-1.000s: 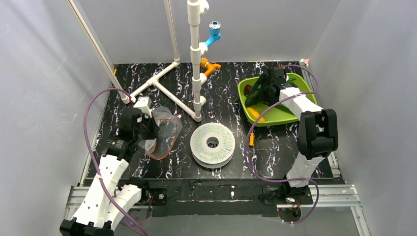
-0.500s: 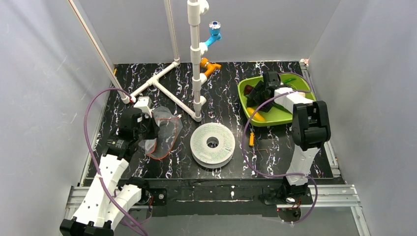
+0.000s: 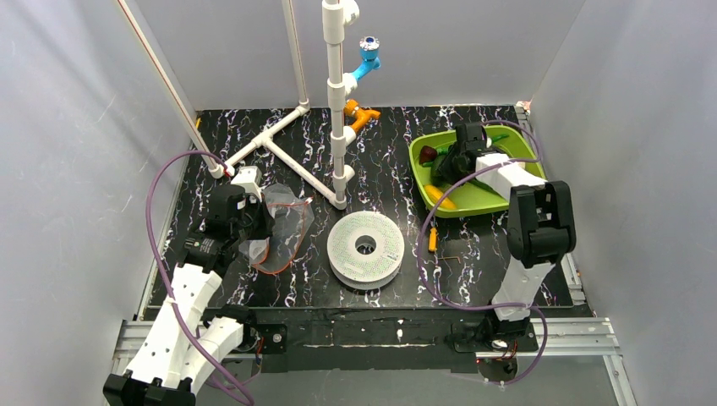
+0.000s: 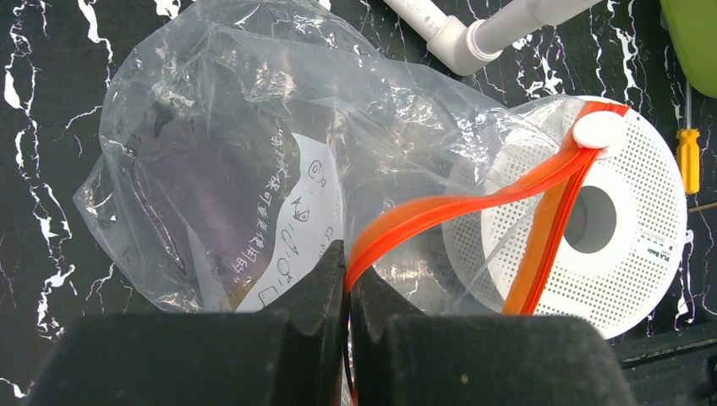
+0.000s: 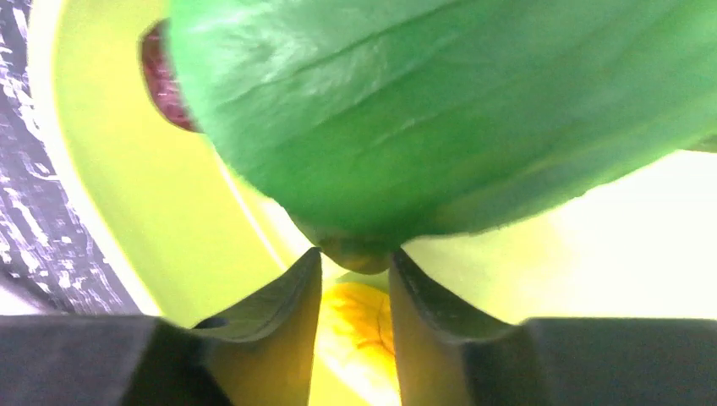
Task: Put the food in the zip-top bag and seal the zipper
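**Top external view.**
- The left arm reaches forward on the left side of the table. Its wrist is bent down, with the left gripper (image 3: 256, 227) at the near left edge of the zip-top bag (image 3: 286, 222).
- The bag lies left of the white spool (image 3: 365, 247) and near the white pipe frame (image 3: 283, 145).
- The right arm extends to the far right, its elbow raised. The right gripper (image 3: 446, 162) is lowered into the lime-green tray (image 3: 416, 162), among the food.
- A dark red plum (image 3: 427, 152) and a yellow banana (image 3: 440, 196) lie beside the gripper.
- An orange-handled screwdriver (image 3: 432, 239) lies between spool and tray.

**Left wrist view.**
- The left gripper (image 4: 347, 272) has its fingers pressed together, pinching the zipper (image 4: 473, 199).
- The bag (image 4: 228, 152) is crumpled and its mouth gapes toward the spool (image 4: 634, 245).

**Right wrist view.**
- The right gripper (image 5: 353, 275) has its fingers narrowly apart. The stub end of a green cucumber (image 5: 440, 118) sits between the tips.
- It cannot be told whether the fingers press on the stub.
- The plum (image 5: 161, 76) lies at the left and the banana (image 5: 355, 338) lies below.

**Change from one second earlier.**
- The right arm's wrist has shifted slightly nearer and left within the tray.
- The left arm and the bag are unchanged.
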